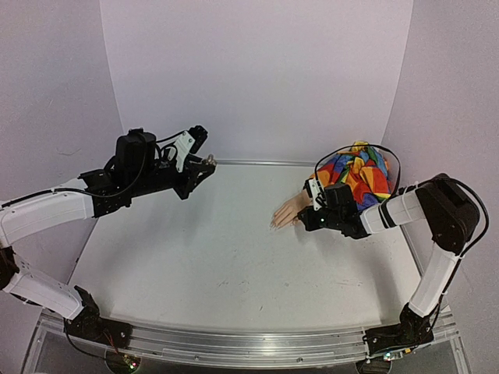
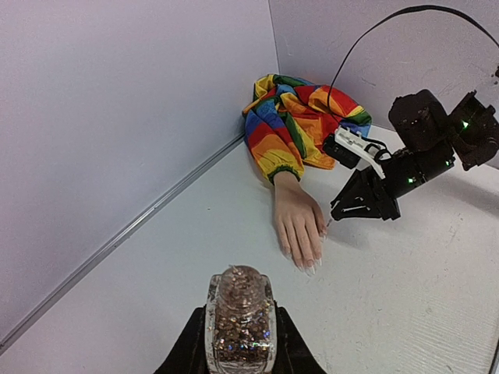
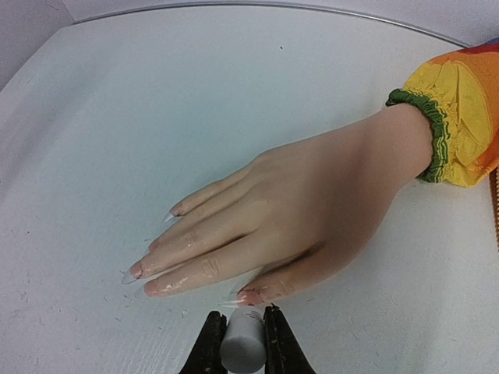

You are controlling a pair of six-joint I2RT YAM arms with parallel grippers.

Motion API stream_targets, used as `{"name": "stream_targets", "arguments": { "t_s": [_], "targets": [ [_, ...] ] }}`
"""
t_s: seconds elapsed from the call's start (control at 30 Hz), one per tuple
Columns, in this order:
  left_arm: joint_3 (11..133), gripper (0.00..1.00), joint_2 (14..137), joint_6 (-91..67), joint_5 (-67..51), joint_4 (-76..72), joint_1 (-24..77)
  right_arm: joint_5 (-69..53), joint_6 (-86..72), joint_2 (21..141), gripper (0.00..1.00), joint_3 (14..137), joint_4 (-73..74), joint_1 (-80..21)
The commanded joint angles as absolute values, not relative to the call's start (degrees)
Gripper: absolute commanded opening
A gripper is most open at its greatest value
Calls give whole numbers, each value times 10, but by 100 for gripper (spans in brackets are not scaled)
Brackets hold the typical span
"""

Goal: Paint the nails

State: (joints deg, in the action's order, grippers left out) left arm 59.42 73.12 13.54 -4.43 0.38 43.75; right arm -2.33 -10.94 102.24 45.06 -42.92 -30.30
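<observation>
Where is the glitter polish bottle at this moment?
The glitter polish bottle is clamped in the left gripper at the far left of the top view, well apart from the mannequin hand lying on the right.

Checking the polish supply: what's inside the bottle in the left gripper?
Brownish glitter fills the clear bottle up to its neck. Its base is covered by the left gripper, so the bottom cannot be seen.

White shells cover the left arm (image 1: 43, 212) and right arm (image 1: 401, 209), with black joints between. The left end effector (image 1: 207, 164) and right end effector (image 1: 306, 222) are black, looped by thin black cables (image 1: 337, 150).
</observation>
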Motion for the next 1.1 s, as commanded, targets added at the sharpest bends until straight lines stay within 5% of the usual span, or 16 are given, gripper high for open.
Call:
{"name": "stream_targets", "arguments": {
  "t_s": [0.0,1.07],
  "targets": [
    [599,0,713,140,-56,-34,433,-29,-107,1036,0,475,-447,-307],
    [597,0,713,141,-58,-34,431,-39,-107,1061,0,491,-450,-312]
  ]
}}
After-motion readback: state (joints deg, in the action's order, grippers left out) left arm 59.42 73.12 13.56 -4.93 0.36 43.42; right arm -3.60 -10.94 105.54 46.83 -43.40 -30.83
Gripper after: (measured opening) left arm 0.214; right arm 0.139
